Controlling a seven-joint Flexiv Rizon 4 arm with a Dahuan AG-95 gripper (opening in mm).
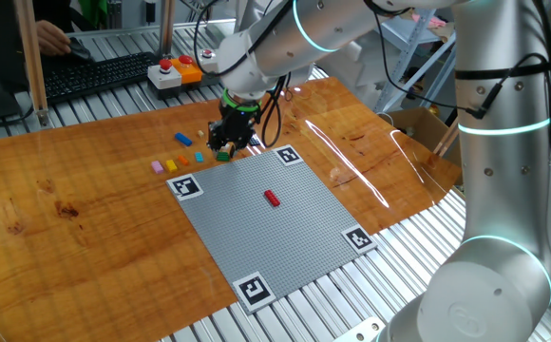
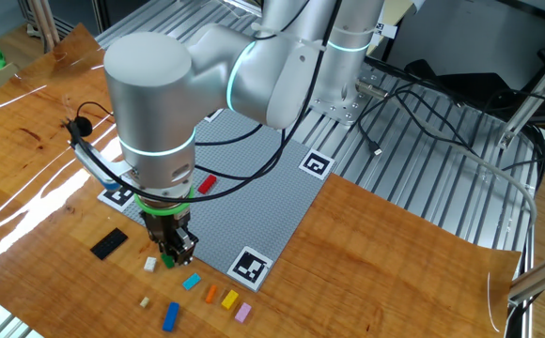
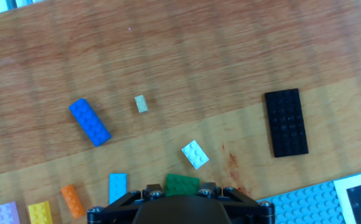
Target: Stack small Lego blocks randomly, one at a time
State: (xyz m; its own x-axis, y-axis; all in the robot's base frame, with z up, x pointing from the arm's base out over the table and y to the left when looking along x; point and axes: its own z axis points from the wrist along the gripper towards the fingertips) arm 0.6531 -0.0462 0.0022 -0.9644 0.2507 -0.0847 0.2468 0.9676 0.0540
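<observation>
Pick step: my fingers (image 2: 173, 252) are down on the bench (image 1: 66, 204) straddling the green block (image 3: 182, 184), just off the grey baseplate (image 1: 275, 228) edge. Can't tell if they're clamped on it or just around it. Red block (image 1: 272, 198) sits on the plate. Next: confirm grip, lift, carry over, seat it studs-aligned.

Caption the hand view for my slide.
Claw poised at a green Lego brick on the wooden table, loose bricks scattered nearby.
</observation>
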